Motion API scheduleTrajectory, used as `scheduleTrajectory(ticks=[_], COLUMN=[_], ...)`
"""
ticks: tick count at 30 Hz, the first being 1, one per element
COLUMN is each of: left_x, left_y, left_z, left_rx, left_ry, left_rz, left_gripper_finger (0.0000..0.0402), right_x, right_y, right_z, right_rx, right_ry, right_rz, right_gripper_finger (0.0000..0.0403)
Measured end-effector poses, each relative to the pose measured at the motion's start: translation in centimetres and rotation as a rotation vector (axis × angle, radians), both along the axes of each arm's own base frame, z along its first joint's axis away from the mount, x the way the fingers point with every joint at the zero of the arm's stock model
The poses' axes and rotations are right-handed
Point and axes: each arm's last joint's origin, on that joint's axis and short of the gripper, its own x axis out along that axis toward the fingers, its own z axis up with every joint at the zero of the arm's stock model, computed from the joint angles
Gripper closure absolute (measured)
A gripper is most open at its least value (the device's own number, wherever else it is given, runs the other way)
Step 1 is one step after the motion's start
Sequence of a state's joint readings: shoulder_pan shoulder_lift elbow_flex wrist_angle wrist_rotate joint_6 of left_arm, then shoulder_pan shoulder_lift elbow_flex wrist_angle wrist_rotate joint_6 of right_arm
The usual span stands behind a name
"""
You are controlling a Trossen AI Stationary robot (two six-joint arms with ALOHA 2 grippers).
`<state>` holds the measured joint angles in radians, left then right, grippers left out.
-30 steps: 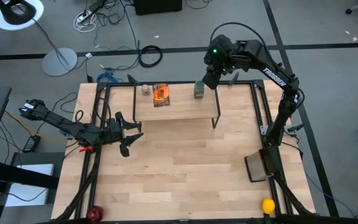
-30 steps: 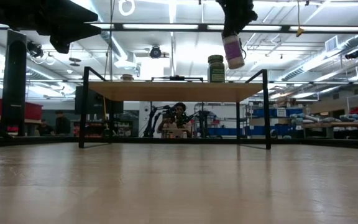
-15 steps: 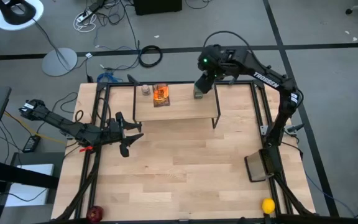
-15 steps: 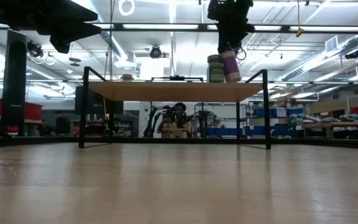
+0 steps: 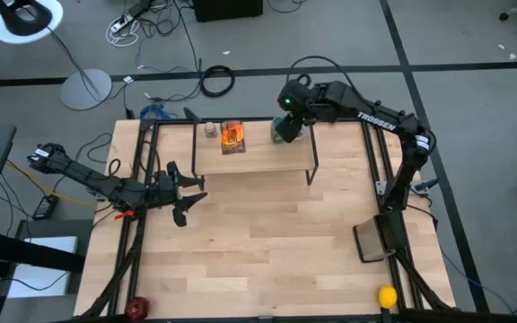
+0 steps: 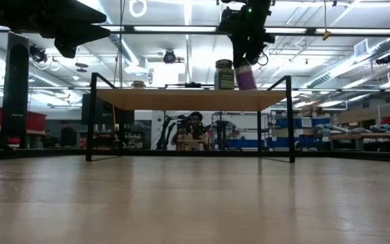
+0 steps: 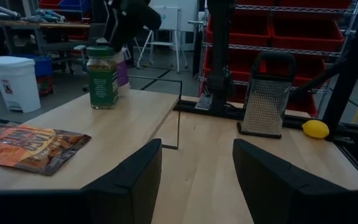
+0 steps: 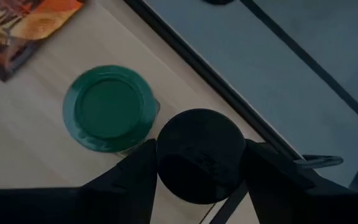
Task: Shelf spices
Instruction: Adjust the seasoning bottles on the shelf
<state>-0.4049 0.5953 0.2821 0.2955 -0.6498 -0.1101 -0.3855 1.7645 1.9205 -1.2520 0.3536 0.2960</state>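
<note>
My right gripper is over the right end of the shelf, shut on the dark-lidded purple-labelled jar. That jar is tilted beside the green-lidded jar, which stands on the shelf top. The brown-orange packet lies flat on the board, and the tiny pale-capped jar stands to its left. My left gripper waits open above the table's left side, off the shelf. Its wrist view shows the packet and the green-lidded jar. My right gripper pinches the purple-labelled jar by its dark lid, one finger on each side, coming from above and pointing down. The jar hangs tilted below the fingers, its bottom just at the shelf top. Its lid lies close against the green lid.
A metal grater lies on the table's right side and a lemon near the near right corner. A red object sits at the near left edge. The shelf's black legs stand on the tabletop. People and racks show in the room behind.
My right gripper has come down and toward the table's left, bringing the purple-labelled jar from well above the shelf to board height beside the green-lidded jar. The green-lidded jar has slid a little left along the shelf.
</note>
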Motion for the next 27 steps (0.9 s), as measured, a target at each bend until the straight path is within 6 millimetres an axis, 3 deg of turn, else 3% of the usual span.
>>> scheduleTrajectory(ticks=[13, 27], left_x=[0.0, 0.0], left_y=[0.0, 0.0], left_z=[0.0, 0.0], left_rx=[0.002, 0.002], left_ry=[0.001, 0.002], left_rz=[0.0, 0.0], left_gripper_finger=[0.0199, 0.0199], right_x=[1.0, 0.8], right_y=[1.4, 1.4], right_z=[0.2, 0.1], right_rx=[-0.042, -0.041], right_ry=[-0.047, -0.047], right_rz=[-0.005, -0.066], right_gripper_finger=[0.02, 0.0196])
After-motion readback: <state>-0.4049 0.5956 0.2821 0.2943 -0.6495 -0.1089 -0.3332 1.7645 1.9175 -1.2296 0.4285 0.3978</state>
